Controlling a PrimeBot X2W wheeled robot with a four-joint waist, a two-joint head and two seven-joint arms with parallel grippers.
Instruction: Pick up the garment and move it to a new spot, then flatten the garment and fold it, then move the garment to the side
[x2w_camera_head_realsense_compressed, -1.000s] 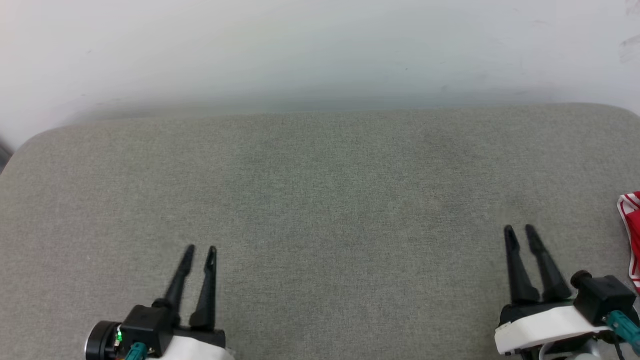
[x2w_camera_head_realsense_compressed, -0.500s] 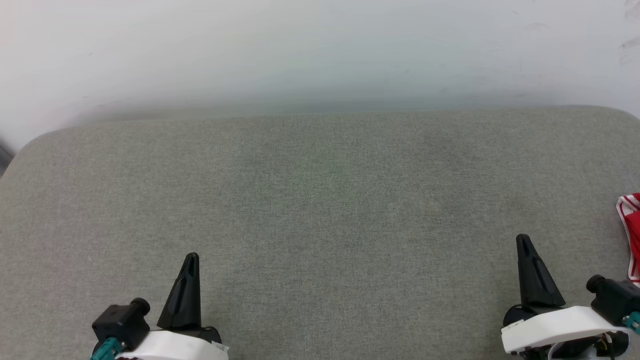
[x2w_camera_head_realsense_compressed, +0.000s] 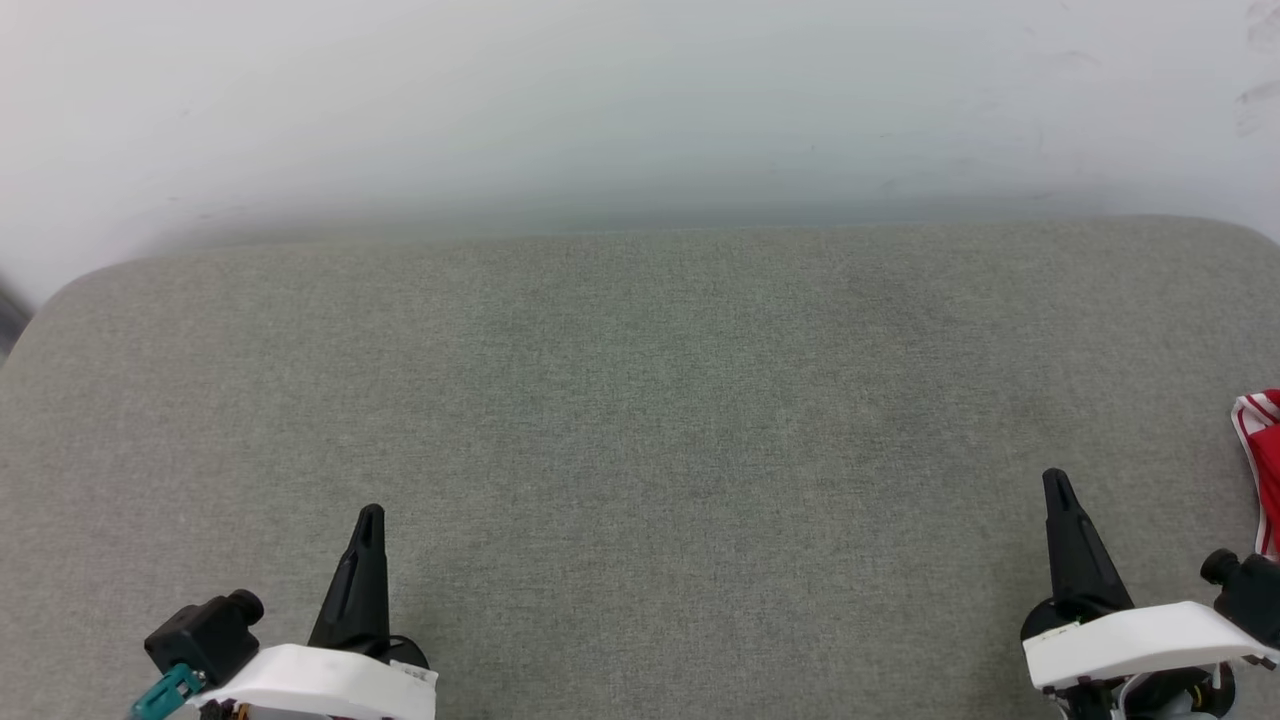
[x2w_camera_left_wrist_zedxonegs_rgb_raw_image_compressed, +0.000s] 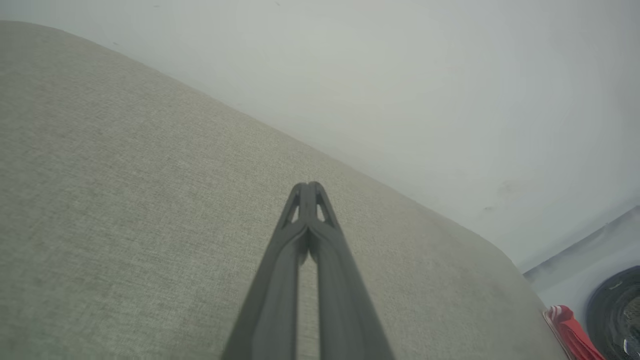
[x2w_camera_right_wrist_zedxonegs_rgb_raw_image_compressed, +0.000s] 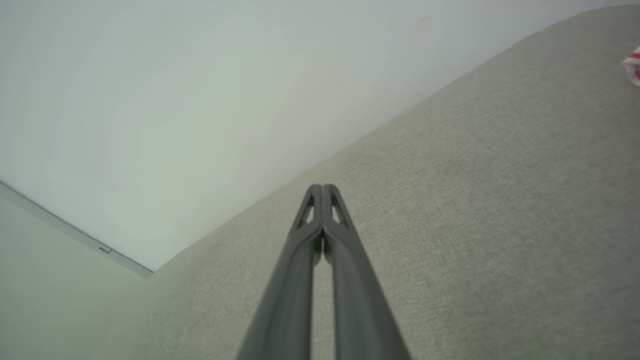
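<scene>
right gripper (x2w_camera_head_realsense_compressed: 1058, 490) clenched, empty | left gripper (x2w_camera_head_realsense_compressed: 367, 520) clenched, empty, well apart to the left | garment (x2w_camera_head_realsense_compressed: 1260, 440) lies just right of right gripper, at pad (x2w_camera_head_realsense_compressed: 640, 400) edge; visible red-white strip runs near-to-far | right gripper nearer, likely reaches first

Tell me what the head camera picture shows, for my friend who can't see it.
Two dark robot claws, the left claw and the right claw, both shut and empty, point up over a wide grey fabric surface. A bit of a red and white garment peeks in at the right edge.
</scene>
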